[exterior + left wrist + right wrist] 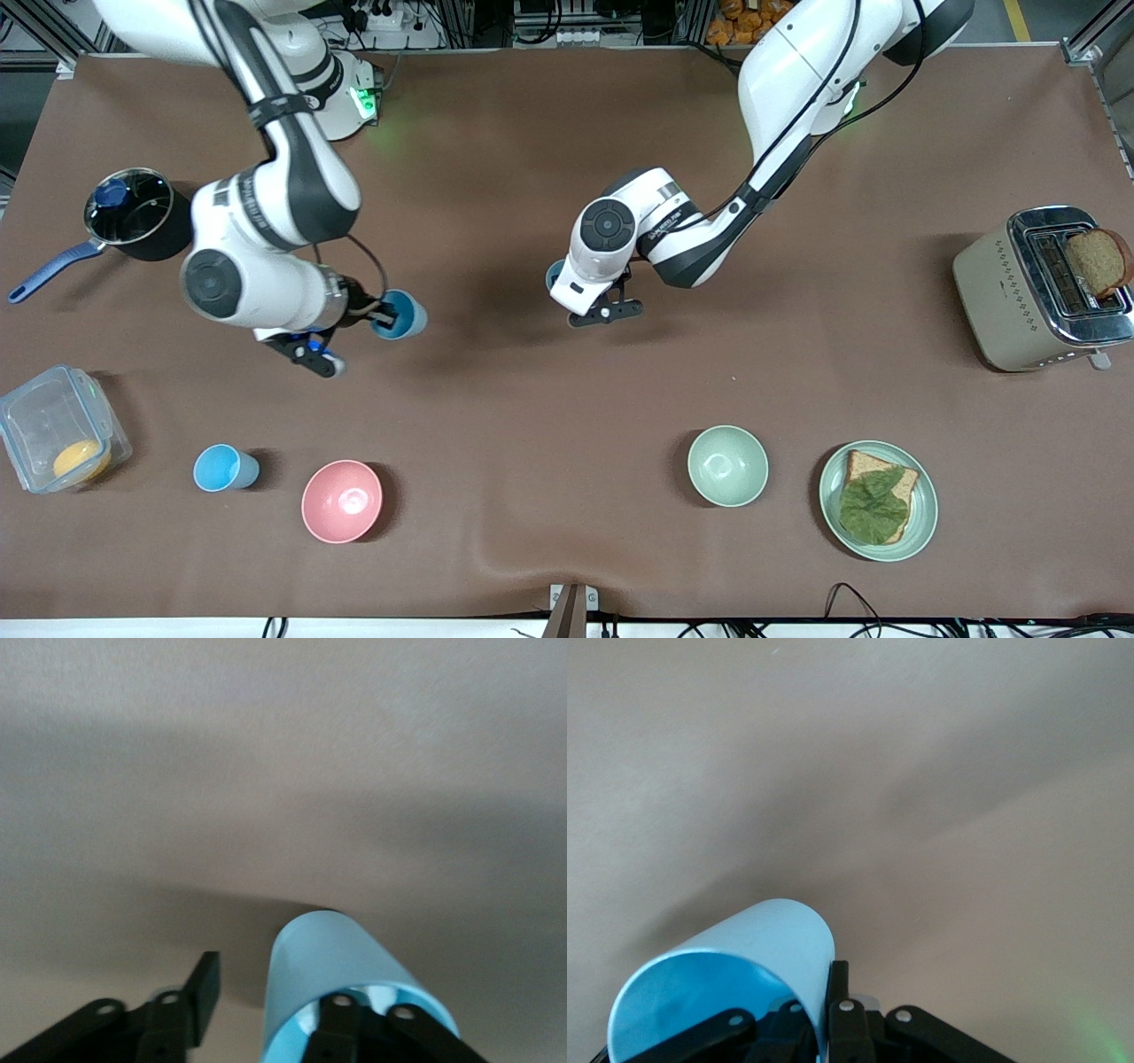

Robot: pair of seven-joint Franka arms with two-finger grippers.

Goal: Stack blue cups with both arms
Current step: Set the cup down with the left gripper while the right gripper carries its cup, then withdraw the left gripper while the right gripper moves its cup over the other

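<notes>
My right gripper point(383, 312) is shut on the wall of a blue cup point(400, 315) and holds it tilted above the table; in the right wrist view one finger is inside the cup point(726, 983) and one outside, at the gripper point(819, 992). My left gripper point(275, 992) is open and straddles the wall of a second blue cup point(341, 961): one finger is inside, the other finger point(205, 979) stands apart outside. In the front view that cup point(552, 275) peeks out from under the left wrist point(602, 239), mid-table. A third blue cup point(226, 467) stands beside the pink bowl point(341, 501).
A black pot with a blue handle point(133, 213) and a clear lidded box point(58, 425) are at the right arm's end. A pale green bowl point(727, 465), a plate with bread and lettuce point(877, 501) and a toaster point(1041, 288) are toward the left arm's end.
</notes>
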